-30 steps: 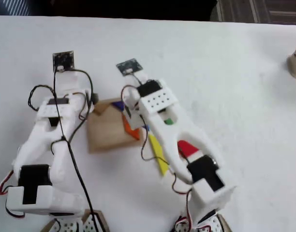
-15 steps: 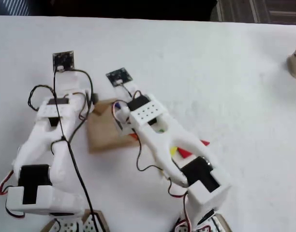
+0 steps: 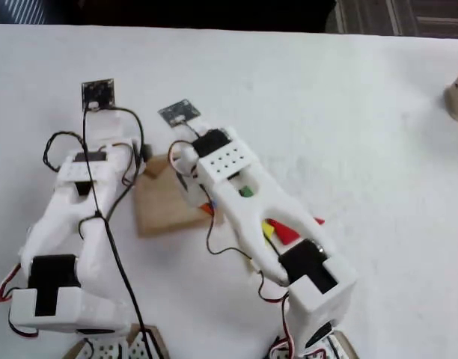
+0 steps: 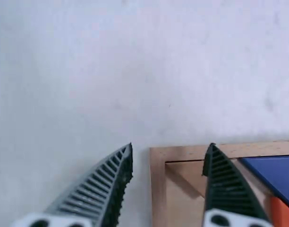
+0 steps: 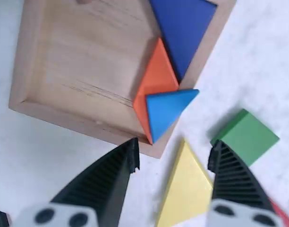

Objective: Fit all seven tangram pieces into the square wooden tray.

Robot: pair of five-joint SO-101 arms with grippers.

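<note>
Directly under right gripper (image 5: 175, 144): yellow triangle (image 5: 187, 189)

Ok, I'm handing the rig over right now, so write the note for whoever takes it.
Left pincer: open, empty, astride a corner of the tray.
Right pincer: open, empty, above the yellow triangle on the table.
Done: dark blue triangle and orange parallelogram lie in the tray.
To do: light blue triangle rests at the rim, seemingly not seated; yellow triangle, green square and red piece are on the table.

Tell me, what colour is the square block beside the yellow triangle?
The square block is green; the right wrist view shows it best.
</note>
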